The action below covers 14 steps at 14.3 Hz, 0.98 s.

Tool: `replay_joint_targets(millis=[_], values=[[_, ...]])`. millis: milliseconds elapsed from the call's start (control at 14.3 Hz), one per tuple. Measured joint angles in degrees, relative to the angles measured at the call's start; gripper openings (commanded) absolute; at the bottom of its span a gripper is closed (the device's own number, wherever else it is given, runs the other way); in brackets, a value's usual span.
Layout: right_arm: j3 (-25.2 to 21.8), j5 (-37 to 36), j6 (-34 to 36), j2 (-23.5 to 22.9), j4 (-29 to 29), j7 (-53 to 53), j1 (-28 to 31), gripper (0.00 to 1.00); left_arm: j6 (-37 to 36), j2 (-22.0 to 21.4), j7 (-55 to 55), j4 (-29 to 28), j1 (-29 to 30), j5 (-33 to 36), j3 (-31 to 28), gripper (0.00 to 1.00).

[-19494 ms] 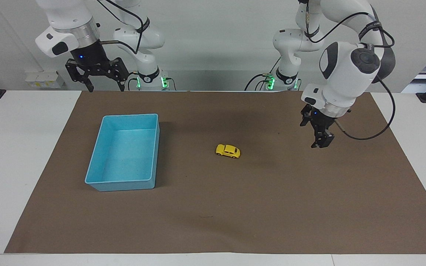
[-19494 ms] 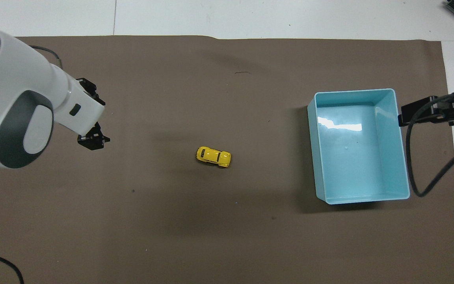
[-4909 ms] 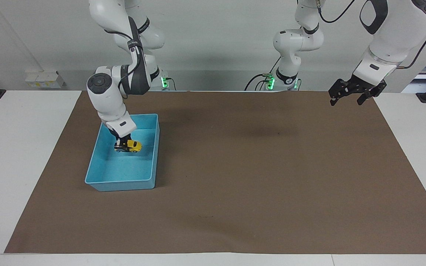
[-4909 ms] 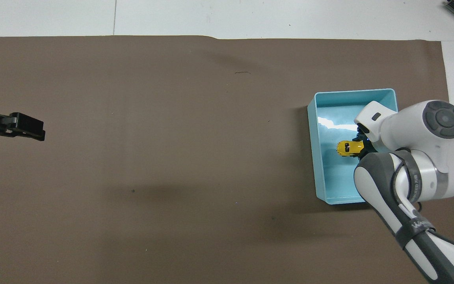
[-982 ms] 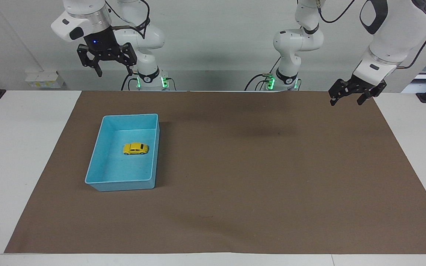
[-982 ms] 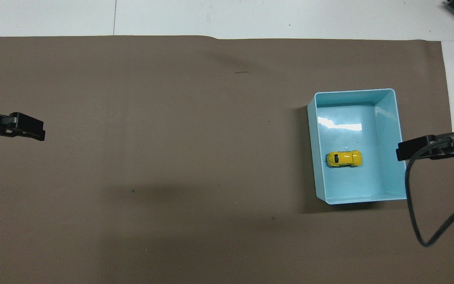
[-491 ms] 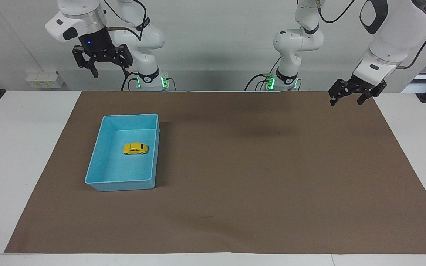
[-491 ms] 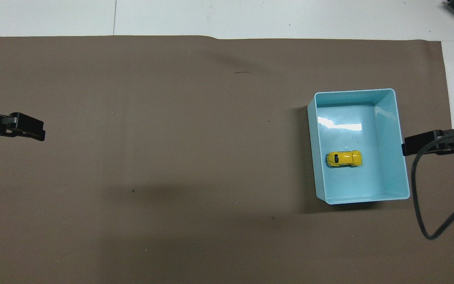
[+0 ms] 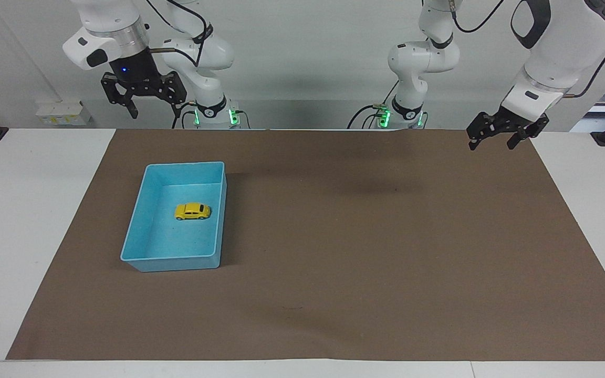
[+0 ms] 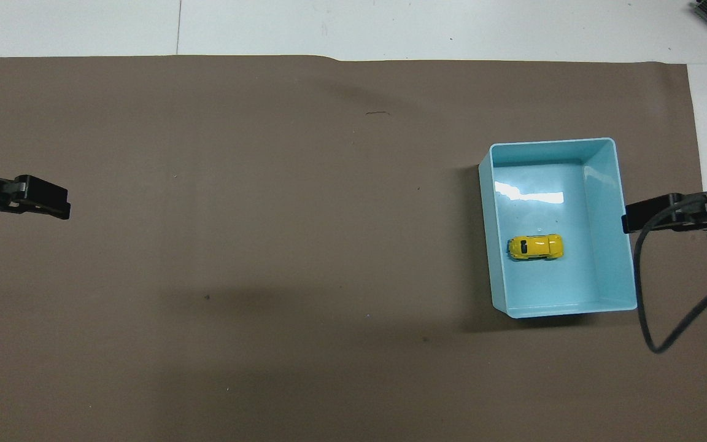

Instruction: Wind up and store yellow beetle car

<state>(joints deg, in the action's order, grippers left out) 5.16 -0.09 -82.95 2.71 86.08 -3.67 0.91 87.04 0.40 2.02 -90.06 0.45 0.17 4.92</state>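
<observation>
table [image 9: 29, 220]: white top, and you've got a brown mat [image 9: 365, 252] over most of it.
bin [image 9: 133, 231]: light-blue, on the mat toward the right arm's end, set in from the mat's edge there; sits about midway between the robots' edge of the mat and the edge away from them.
right gripper [image 9: 144, 100]: raised high at the right arm's end, about midway between the robots' edge of the table and the far edge. Claw released, fingers spread, nothing in it. Only a dark tip [image 10: 654, 218] of it shows from above, by the bin's outer wall.
left gripper [image 9: 502, 132]: up over the mat at the left arm's end, about midway between the robots' edge and the far edge. Claw released too, empty. This arm waits.
car [image 9: 193, 211]: yellow beetle, on its wheels on the bin floor, about mid-length, clear of all four walls. Nothing touching it [image 10: 535, 246].
step: storing looks done, since you can see the car sitting free inside the bin and both arms pulled clear. Can't tell from here whether the spring is wound.
next: I'd say nothing left to pick up; you only need both arms parked, kept high and away from the bin rim so it doesn't get nudged.
</observation>
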Motion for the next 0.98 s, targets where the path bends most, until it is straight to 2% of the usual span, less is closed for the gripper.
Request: replay_joint_targets(millis=[982], values=[[0.0,0.0,-1.7,-0.3,1.2,0.0,1.0,1.0,0.0,0.0,0.0,0.0,0.0,0.0,0.0,1.0]])
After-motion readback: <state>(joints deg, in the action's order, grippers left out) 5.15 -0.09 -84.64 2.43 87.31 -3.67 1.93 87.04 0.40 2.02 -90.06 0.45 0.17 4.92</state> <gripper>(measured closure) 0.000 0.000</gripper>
